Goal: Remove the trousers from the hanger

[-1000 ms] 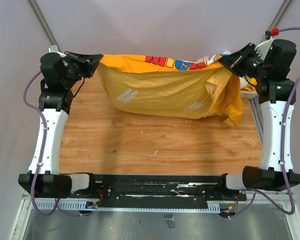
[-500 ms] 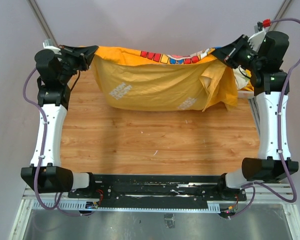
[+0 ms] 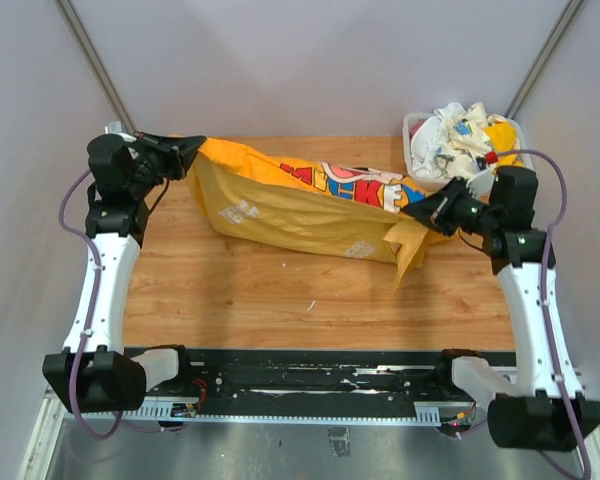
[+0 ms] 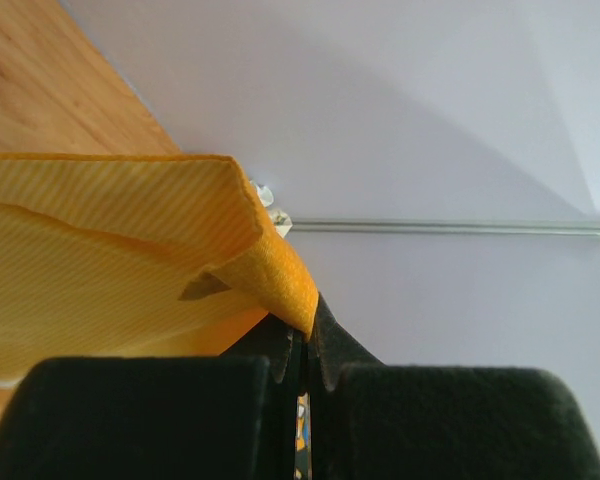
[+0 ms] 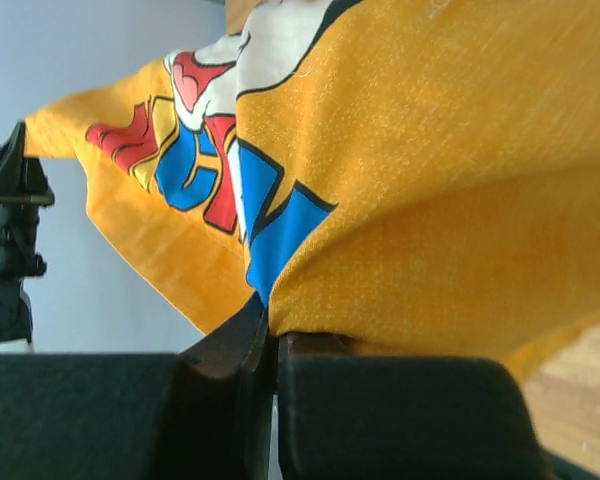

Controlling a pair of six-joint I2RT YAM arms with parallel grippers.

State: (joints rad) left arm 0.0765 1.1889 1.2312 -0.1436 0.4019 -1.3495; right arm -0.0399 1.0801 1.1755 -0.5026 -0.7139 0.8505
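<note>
Yellow trousers [image 3: 290,205] with a bright cartoon print hang stretched between my two grippers above the wooden table [image 3: 280,290]. My left gripper [image 3: 195,150] at the back left is shut on one corner of the cloth; in the left wrist view the trousers [image 4: 110,250] fold into its closed tips [image 4: 305,335]. Lower down at the right, my right gripper [image 3: 412,212] is shut on the other end, where a flap droops. The right wrist view shows the printed trousers [image 5: 430,200] pinched at the jaws [image 5: 270,335]. No hanger is in view.
A white basket [image 3: 412,128] heaped with mixed clothes [image 3: 460,135] stands at the back right corner. Pale walls enclose the table on three sides. The black rail [image 3: 320,375] with both arm bases runs along the near edge.
My right gripper has dropped and come nearer and leftward with its end of the trousers, so the cloth now slopes down to the right. The basket behind has come into sight. The left gripper sank a little too.
</note>
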